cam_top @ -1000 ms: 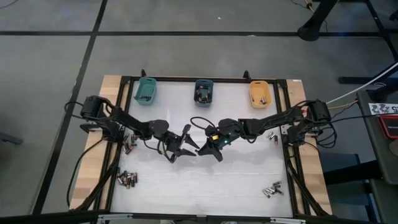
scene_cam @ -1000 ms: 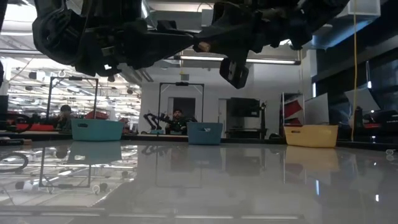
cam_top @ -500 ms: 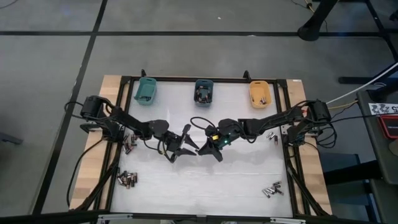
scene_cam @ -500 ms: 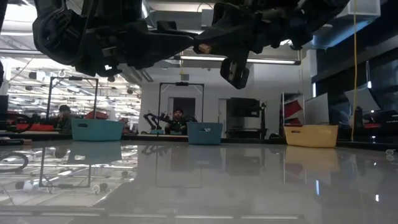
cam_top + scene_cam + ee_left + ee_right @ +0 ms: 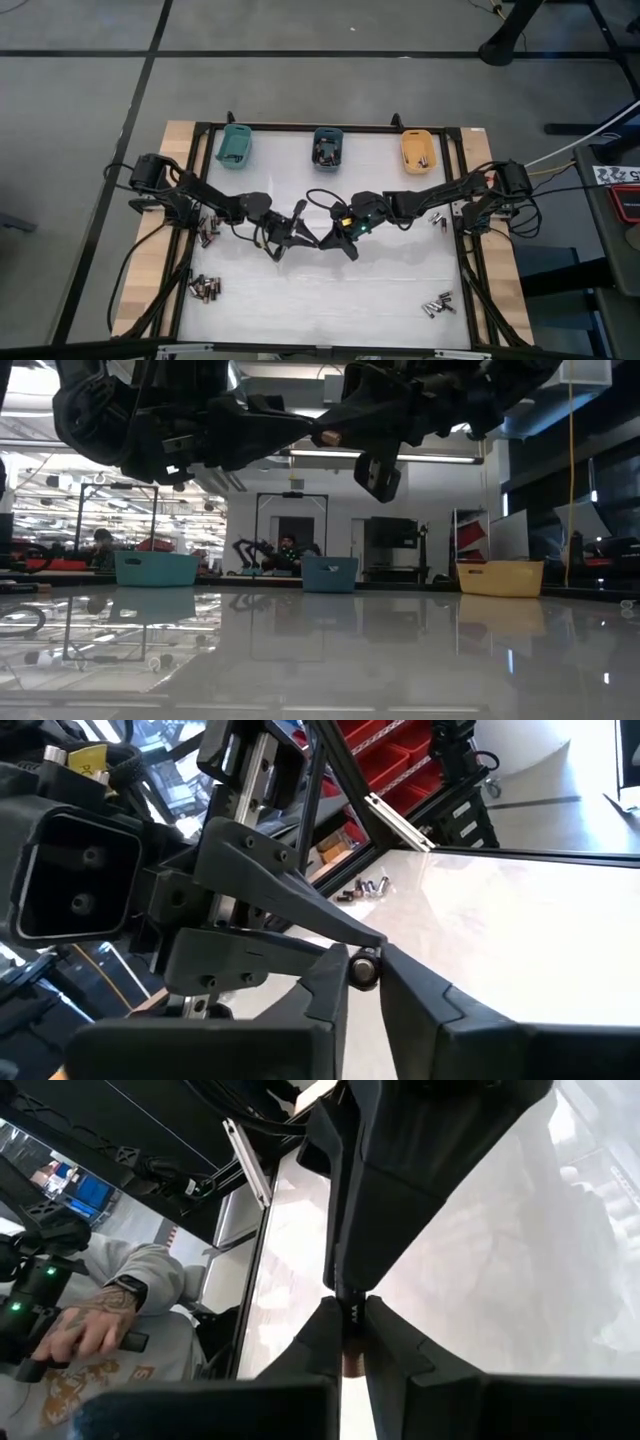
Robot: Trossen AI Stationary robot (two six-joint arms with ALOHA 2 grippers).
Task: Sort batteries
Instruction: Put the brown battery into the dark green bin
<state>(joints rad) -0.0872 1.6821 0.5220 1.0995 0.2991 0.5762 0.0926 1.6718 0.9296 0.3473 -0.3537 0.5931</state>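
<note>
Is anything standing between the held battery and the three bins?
Nothing visible. The battery, pinched by left gripper and right gripper mid-table, faces bare table up to the teal bin, blue bin and orange bin.

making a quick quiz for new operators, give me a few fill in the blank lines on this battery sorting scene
1. The bin standing between the teal bin and the orange bin is coloured ___.
2. The left tool and the right tool meet over the ___ of the table.
3. The left tool is shut on one ___.

Missing words: blue; middle; battery
</note>
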